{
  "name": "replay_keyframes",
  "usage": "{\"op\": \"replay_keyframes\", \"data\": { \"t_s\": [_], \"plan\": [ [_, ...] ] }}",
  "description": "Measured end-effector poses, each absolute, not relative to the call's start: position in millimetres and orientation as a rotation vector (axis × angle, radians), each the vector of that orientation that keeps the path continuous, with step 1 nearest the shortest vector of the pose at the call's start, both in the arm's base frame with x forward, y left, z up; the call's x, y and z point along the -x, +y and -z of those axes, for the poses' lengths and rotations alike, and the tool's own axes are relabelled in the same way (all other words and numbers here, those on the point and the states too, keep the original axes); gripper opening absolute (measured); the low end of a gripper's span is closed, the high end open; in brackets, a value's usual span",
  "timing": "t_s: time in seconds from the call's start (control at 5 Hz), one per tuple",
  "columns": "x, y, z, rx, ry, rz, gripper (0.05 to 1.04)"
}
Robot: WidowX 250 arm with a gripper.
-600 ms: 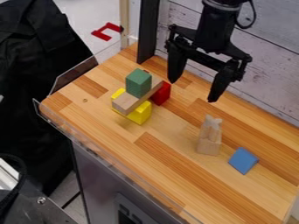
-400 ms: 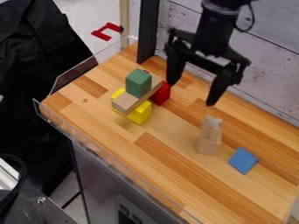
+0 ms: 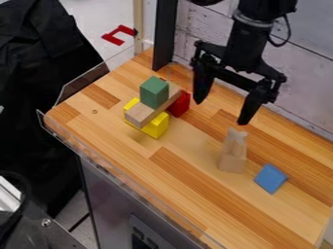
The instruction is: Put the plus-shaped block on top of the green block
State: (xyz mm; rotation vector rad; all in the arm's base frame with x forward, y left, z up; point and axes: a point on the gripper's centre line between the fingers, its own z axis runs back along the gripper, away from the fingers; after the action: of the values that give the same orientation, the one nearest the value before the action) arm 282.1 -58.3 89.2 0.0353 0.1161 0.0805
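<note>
On the near part of the desk [image 3: 175,189] is a blue block [image 3: 270,178]. A little farther, near it, is a pale wooden shape, which I take for the plus-shaped block [image 3: 235,140]. Its long axis looks about upright, with the knobbed end up; which way its arms point, I cannot tell. Farther, the green block [image 3: 154,92] sits on a wooden plank [image 3: 139,115], above a yellow block [image 3: 156,127]. So the goal place has nothing on top, and grasping, lifting and placing are all left. The claw [image 3: 221,112] is spread apart, holding nothing.
</note>
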Motion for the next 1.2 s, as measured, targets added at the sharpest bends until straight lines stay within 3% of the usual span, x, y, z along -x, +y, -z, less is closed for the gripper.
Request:
{"op": "replay_keyframes", "data": {
  "t_s": [0.6,0.8,1.2],
  "plan": [
    [-286,-73,-62,0.078,0.01,-0.163,1.0],
    [-286,-74,-55,0.08,0.025,-0.176,1.0],
    [-293,-77,-42,0.006,0.106,-0.197,1.0]
  ]
}}
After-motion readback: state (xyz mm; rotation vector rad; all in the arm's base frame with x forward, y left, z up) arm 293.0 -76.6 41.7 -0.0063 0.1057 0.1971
